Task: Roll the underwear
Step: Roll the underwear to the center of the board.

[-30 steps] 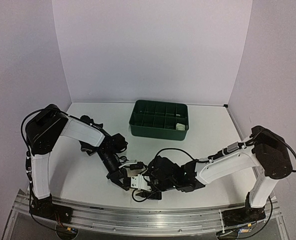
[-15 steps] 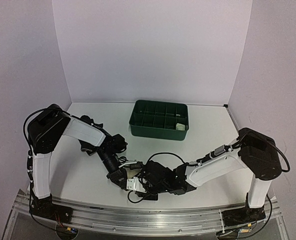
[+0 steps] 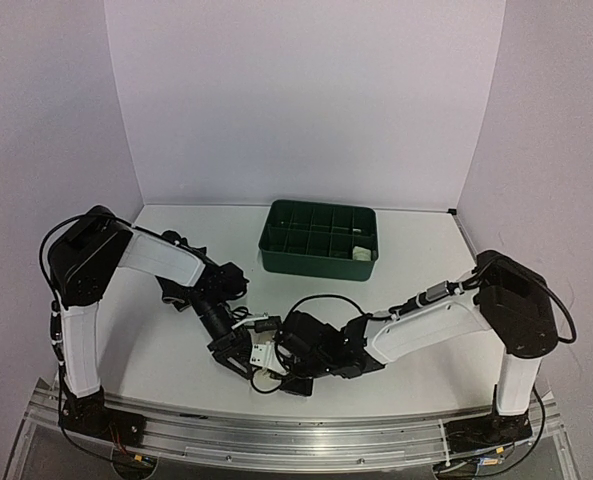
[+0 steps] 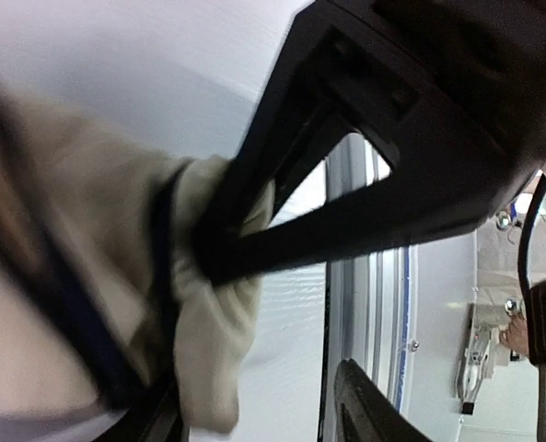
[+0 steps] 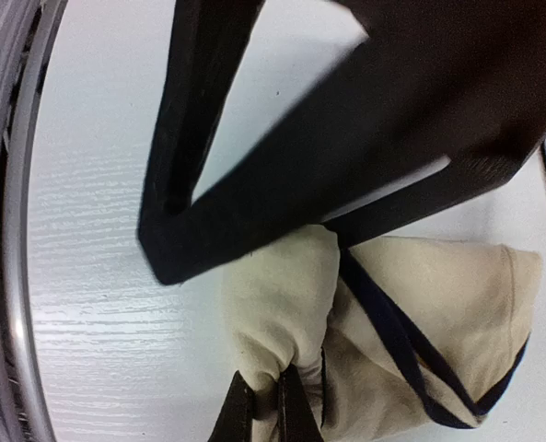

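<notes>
The cream underwear with black edging lies bunched on the white table near the front edge, between my two grippers. My right gripper is shut on a fold of this cloth at its near end. My left gripper is open; the underwear lies against its left finger, and a fold of it sits between the jaws. In the top view my left gripper and right gripper meet tip to tip over the garment. The left gripper's finger crosses over the cloth in the right wrist view.
A green compartment tray stands at the back middle, with a small cream roll in one right-hand compartment. The metal rail of the table's front edge runs just in front of the grippers. White walls close the back and sides.
My left gripper has opened and let go of the cloth. My right gripper has closed on a fold of it. Both arms shifted slightly to the left.
</notes>
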You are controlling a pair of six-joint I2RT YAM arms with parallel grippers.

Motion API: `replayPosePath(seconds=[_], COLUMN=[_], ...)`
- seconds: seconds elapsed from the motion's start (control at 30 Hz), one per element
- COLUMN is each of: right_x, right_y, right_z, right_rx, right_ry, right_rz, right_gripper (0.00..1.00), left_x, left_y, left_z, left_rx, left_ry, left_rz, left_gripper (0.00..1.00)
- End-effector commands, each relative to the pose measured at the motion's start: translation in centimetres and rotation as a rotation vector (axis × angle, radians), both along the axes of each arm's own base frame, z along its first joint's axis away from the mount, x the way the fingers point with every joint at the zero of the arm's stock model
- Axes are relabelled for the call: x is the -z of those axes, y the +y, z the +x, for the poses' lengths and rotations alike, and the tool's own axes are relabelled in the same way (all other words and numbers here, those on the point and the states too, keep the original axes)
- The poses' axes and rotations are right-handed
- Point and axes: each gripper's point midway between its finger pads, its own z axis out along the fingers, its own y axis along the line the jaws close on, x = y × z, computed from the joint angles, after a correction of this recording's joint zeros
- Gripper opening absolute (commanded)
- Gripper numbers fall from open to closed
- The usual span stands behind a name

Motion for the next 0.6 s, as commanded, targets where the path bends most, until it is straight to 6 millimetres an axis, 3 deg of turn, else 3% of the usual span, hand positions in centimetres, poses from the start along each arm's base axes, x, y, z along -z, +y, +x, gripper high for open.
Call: replayPosePath(seconds=[0.0, 0.23, 0.4, 0.57], right_x=[3.9, 4.1, 3.9, 4.3], right_y=[-3.3, -3.4, -3.0, -3.0], right_z=[-2.6, -2.1, -0.9, 0.4], right_rx=[0.107, 0.203, 0.287, 0.348], right_ry=[0.367, 0.662, 0.874, 0.992], right_rz=[-0.104, -0.043, 0.002, 0.024], right_gripper=[0.00, 0.00, 0.00, 0.00], left_x=[-2.5, -3.4, -4.4, -2.6], left_y=[1.8, 3.7, -0.5, -2.4], left_z=[3.4, 3.1, 3.7, 4.1], left_rx=[-0.008, 0.101, 0.215, 0.273], left_ry=[-0.267, -0.618, -0.997, -1.052], left_rz=[-0.110, -0.211, -0.269, -0.226], left_gripper=[0.61, 0.64, 0.67, 0.67])
